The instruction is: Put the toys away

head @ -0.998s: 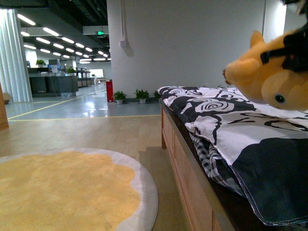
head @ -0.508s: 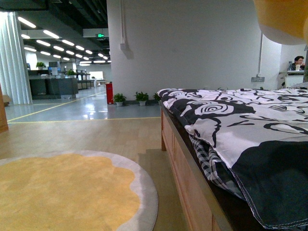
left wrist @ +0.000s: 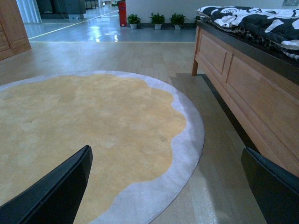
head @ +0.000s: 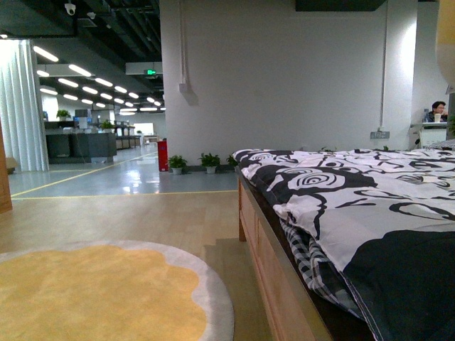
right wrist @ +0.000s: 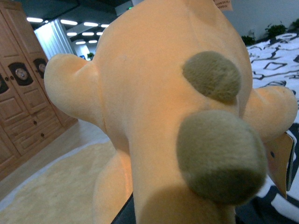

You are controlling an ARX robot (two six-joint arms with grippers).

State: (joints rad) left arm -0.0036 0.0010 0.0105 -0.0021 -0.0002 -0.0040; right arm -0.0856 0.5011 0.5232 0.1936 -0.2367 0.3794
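The orange-yellow plush toy [right wrist: 154, 102] fills the right wrist view, fuzzy, with two olive-brown round patches and a paper tag at one side. My right gripper [right wrist: 180, 217] is shut on the toy's lower part, its dark fingers mostly hidden behind the plush. In the front view only a yellow sliver of the toy [head: 449, 35] shows at the upper right edge, high above the bed. My left gripper [left wrist: 166, 196] hangs open over the floor, its black fingers [left wrist: 56, 191] wide apart with nothing between them, above the edge of the round rug [left wrist: 93, 126].
A wooden-framed bed [head: 277, 263] with a black-and-white quilt [head: 355, 192] takes up the right. A round yellow rug with a grey border [head: 99, 291] lies on the floor at left. A wooden wardrobe [right wrist: 23, 107] stands beyond the rug. A person [head: 437, 112] sits far back right.
The plush toy rose from just above the quilt at right to the frame's top, then almost out of the front view. The camera view shifted slightly upward.
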